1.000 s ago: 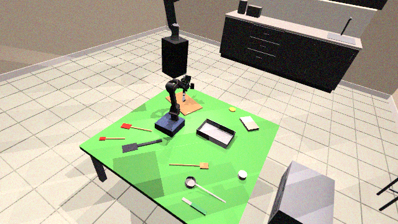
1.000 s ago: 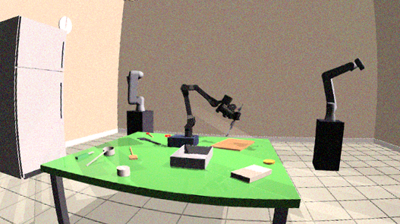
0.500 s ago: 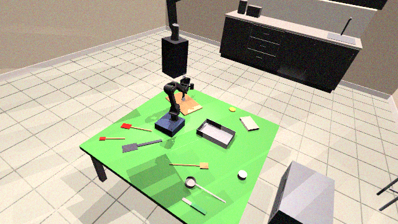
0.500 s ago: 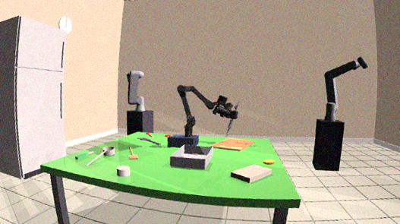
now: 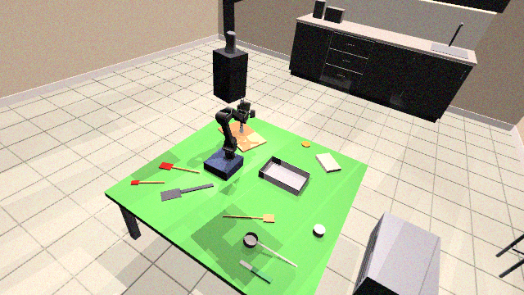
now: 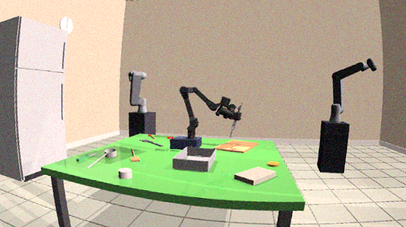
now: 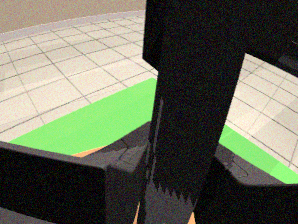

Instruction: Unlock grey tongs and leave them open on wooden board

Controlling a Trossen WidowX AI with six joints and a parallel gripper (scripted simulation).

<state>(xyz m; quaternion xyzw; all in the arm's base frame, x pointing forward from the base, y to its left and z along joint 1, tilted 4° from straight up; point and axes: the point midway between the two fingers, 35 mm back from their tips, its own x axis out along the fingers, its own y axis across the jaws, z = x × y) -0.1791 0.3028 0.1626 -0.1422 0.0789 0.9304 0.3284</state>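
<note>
Tongs (image 5: 241, 129) (image 6: 233, 128) (image 7: 186, 110): 1, pinched in 1 tool (image 5: 242, 119) (image 6: 237, 116) (image 7: 169, 131), above 1 wooden board (image 5: 257, 140) (image 6: 238, 146).

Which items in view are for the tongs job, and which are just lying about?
For the job:
- grey tongs, in the gripper
- wooden board
- roasting tin

Lying about:
- red-headed utensils
- dark spatula
- ladle
- green-handled knife

A kitchen with robot arms in it.
Below the jaws, a green table (image 5: 286, 209) (image 6: 179, 182) (image 7: 100, 117) bears a roasting tin (image 5: 300, 188) (image 6: 190, 164); well apart from them stand a two-door fridge (image 6: 37, 109) and dark cabinets (image 5: 381, 74) under a counter with a sink (image 5: 449, 50).
</note>
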